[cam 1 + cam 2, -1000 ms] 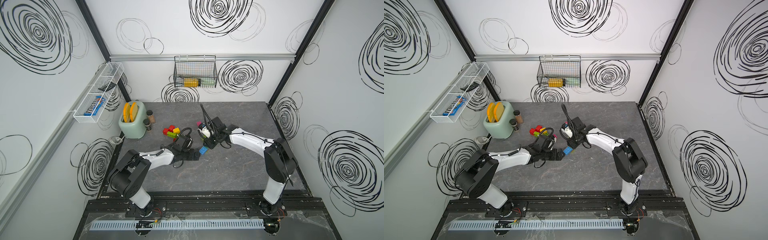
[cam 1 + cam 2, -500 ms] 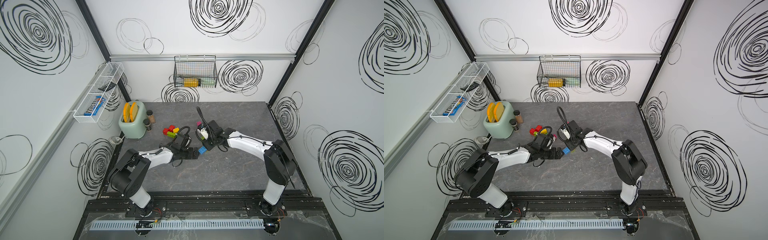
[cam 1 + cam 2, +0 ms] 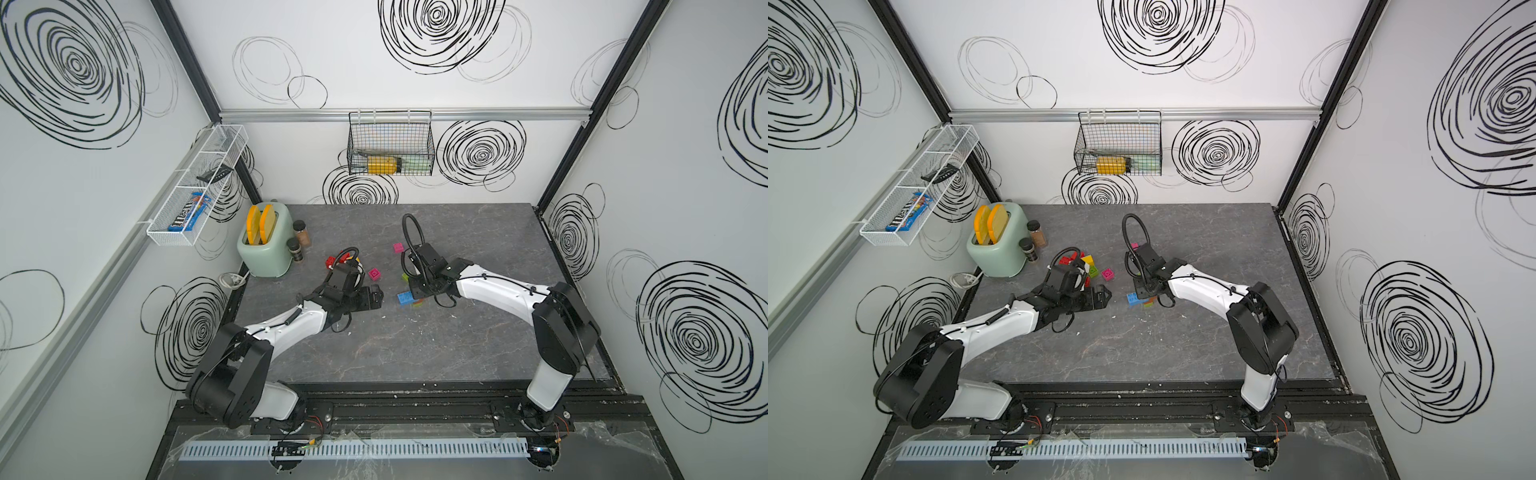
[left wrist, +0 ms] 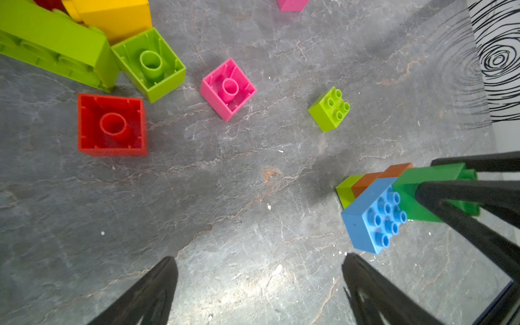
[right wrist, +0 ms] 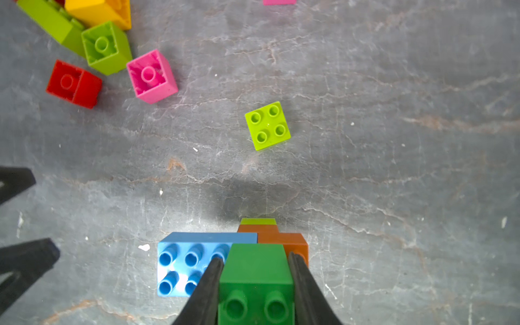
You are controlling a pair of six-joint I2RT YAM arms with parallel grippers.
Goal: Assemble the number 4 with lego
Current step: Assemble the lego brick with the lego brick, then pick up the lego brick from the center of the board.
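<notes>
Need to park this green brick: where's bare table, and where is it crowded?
Widest bare tabletop: in front of the blue brick, between left arm and right arm, to the front rail. Also the back right corner behind the right arm. Smaller gap: between blue brick, lone lime brick and pink brick. Crowded: the pile near the toaster.

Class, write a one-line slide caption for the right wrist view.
Right gripper shut on a green brick beside a blue brick; a lime brick sits apart.
</notes>
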